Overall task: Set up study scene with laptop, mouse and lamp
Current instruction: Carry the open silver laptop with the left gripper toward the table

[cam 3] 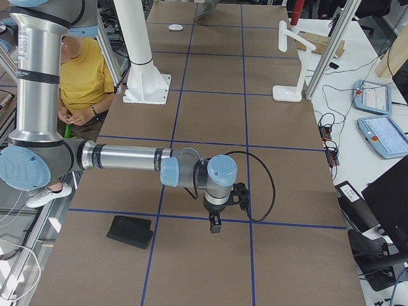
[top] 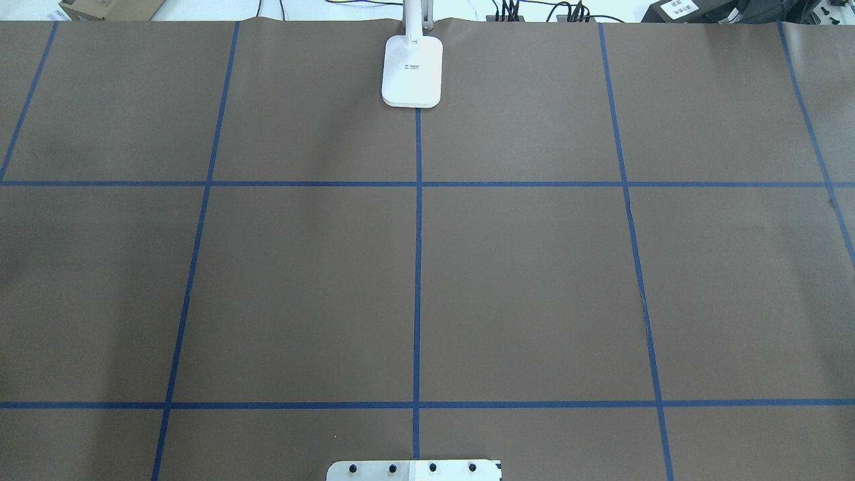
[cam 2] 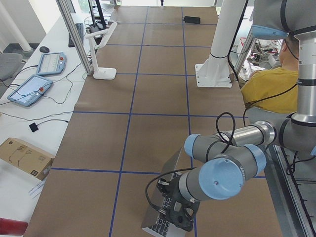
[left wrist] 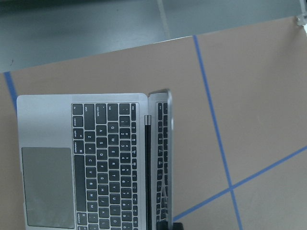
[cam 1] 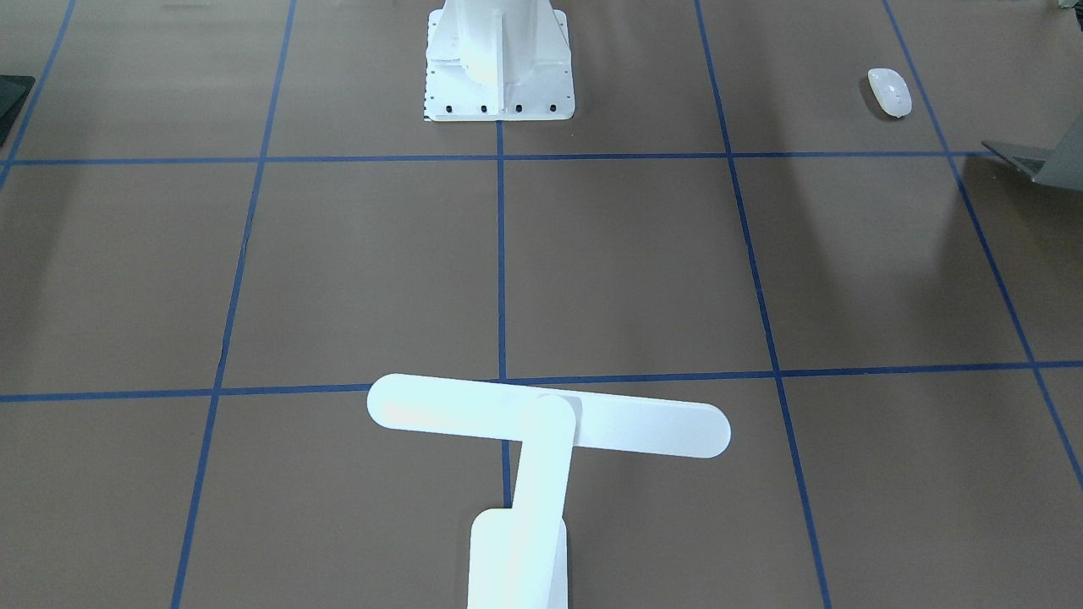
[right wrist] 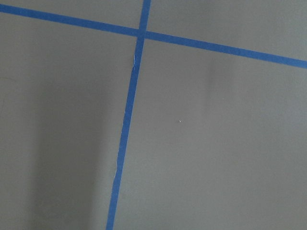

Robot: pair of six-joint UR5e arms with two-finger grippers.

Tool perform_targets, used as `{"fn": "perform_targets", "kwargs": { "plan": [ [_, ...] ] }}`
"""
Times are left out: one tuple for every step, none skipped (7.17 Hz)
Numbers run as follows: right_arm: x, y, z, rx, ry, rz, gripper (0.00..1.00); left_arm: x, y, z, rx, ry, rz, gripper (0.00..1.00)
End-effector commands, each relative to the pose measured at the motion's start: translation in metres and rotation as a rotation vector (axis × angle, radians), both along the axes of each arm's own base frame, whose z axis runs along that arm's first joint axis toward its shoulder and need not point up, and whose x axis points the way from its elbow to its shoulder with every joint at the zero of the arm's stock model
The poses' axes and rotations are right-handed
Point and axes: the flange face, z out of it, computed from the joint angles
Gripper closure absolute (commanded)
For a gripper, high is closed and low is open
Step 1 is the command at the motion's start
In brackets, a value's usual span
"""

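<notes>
The grey laptop (left wrist: 86,158) hangs open in the air over the table's left end, its screen (left wrist: 163,153) standing edge-on in the left wrist view. My left gripper (cam 2: 177,219) is shut on the laptop (cam 2: 169,165) and holds it up. The white mouse (cam 1: 889,91) lies near the laptop's corner (cam 1: 1045,161). The white T-shaped lamp (cam 1: 548,423) stands at the far middle edge, its base (top: 412,70) in the overhead view. My right gripper (cam 3: 213,228) points down over bare table; I cannot tell its state.
The white bolted pedestal (cam 1: 499,59) stands at the robot's side. A black mat (cam 3: 130,231) lies near the right gripper, towards the table's right end. Blue tape lines mark a grid on the brown table (top: 300,287). A person in yellow (cam 3: 83,76) sits behind the robot.
</notes>
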Motion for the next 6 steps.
{"fn": "perform_targets", "kwargs": {
  "plan": [
    [0.0, 0.001, 0.001, -0.003, 0.001, 0.0, 0.0, 0.021, -0.072, -0.065, 0.005, 0.0, 0.019, 1.0],
    [0.0, 0.001, 0.001, -0.003, -0.001, 0.0, 0.0, 0.046, -0.091, -0.104, -0.031, 0.019, -0.005, 1.0],
    [0.0, 0.001, 0.001, -0.003, -0.001, 0.0, 0.0, 0.074, -0.112, -0.151, -0.056, 0.042, -0.025, 1.0],
    [0.0, 0.001, 0.001, -0.003, -0.001, 0.0, 0.0, 0.103, -0.134, -0.185, -0.097, 0.067, -0.039, 1.0],
    [0.0, 0.001, 0.001, -0.003, -0.001, 0.0, 0.0, 0.129, -0.163, -0.218, -0.133, 0.09, -0.052, 1.0],
    [0.0, 0.001, 0.001, -0.003, -0.001, 0.0, 0.0, 0.152, -0.183, -0.248, -0.156, 0.113, -0.062, 1.0]
  ]
}}
